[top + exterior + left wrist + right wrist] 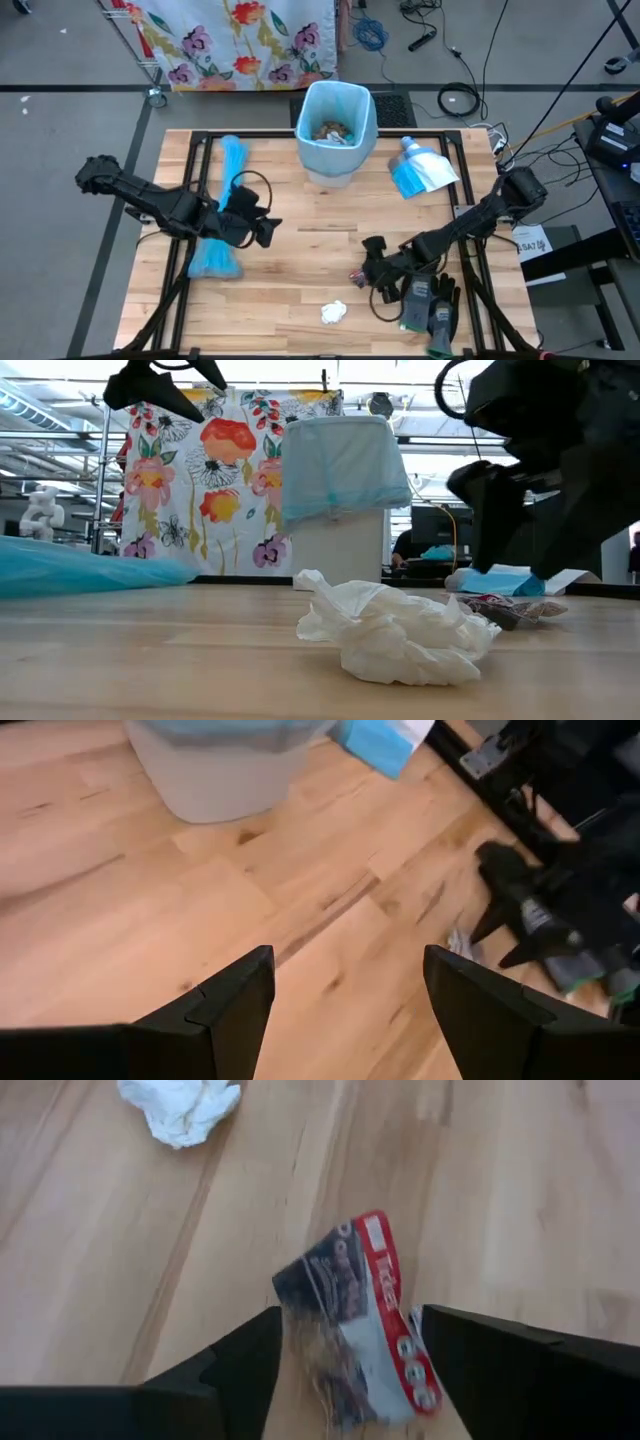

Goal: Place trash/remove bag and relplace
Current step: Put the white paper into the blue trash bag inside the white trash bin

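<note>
- Right gripper (345, 1370) low over the surface (300, 270), near front-right; fingers spread wide, nothing held.
- Small dark wrapper w/ red edge (350, 1330) lies between those fingers. Tell from wrist view only: whether pads touch it, can't say.
- Wrapper looks thin, crinkly film. Prob. v. light, slick, will flex or skate if nudged. Best pinch across the narrow width, pads pressed down close to the wood.
- White tissue wad (333, 312) sits apart, nearer front edge, centre. Soft, airy, compressible; any grab on the bulk should do.
- Bin (336, 120) w/ blue liner at back centre, some scraps already inside.
- Left gripper (345, 1000) hangs over mid-left, fingers open, empty; waiting.
- Blue bag (222, 215) lies under left arm; gloves (430, 305) front-right, not trash.
</note>
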### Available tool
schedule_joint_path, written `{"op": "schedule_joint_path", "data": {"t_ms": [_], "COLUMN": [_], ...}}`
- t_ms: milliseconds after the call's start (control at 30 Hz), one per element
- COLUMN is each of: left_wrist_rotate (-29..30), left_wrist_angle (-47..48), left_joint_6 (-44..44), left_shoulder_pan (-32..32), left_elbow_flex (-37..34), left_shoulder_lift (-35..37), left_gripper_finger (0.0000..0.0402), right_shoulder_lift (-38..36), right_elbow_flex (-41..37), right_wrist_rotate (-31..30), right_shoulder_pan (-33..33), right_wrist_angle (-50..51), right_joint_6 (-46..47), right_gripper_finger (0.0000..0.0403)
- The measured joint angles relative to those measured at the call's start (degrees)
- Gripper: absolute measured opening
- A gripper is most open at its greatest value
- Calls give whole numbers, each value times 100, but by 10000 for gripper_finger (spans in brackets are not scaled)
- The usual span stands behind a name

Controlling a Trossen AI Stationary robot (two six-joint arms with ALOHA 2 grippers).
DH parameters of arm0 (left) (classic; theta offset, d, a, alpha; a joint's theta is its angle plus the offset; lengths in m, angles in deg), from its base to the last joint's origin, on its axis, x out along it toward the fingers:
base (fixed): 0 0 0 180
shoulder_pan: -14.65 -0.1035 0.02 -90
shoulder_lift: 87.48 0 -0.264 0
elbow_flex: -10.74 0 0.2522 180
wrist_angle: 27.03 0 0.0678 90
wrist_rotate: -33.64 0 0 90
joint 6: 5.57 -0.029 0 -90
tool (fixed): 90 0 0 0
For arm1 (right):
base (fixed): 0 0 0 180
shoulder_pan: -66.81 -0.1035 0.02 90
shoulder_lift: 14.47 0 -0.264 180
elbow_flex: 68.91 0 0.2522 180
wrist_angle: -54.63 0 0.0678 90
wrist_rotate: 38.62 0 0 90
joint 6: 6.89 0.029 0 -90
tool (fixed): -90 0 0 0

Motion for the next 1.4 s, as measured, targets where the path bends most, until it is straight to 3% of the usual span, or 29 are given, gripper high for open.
{"op": "schedule_joint_path", "data": {"t_ms": [233, 333, 433, 600, 733, 867, 1033, 1233, 1400], "left_wrist_rotate": [160, 158, 180, 300, 316, 393, 418, 441, 332], "left_wrist_angle": [-71, -70, -38, 63, 520, 937, 1231, 1373, 1127], "left_joint_6": [226, 225, 218, 24, 53, -14, -752, -2100, -3138], "left_shoulder_pan": [155, 164, 164, 160, 141, 80, -256, -958, -1673], "left_elbow_flex": [0, 0, 0, 0, 2, 2, 2, -124, -582], "left_shoulder_lift": [-1, -1, -1, -1, -1, -1, 9, 104, 506], "left_gripper_finger": [256, 256, 256, 256, 253, 242, 223, 200, 194], "right_shoulder_lift": [825, 1098, 1186, 998, 757, 372, 174, 150, 135], "right_elbow_flex": [193, 208, 209, 192, 467, 1343, 2885, 4782, 5817], "right_wrist_rotate": [-46, 37, 99, 99, 17, -50, -272, -397, -1156], "right_shoulder_pan": [29, 94, 137, 273, 477, 825, 1383, 2155, 3042], "right_wrist_angle": [-71, -124, -273, -458, -93, 997, 2440, 2650, 2557], "right_joint_6": [-534, -38, 318, 214, 172, 9, -168, -932, -1407], "right_gripper_finger": [286, 282, 225, 40, 14, 3, 2, 1, 1]}}
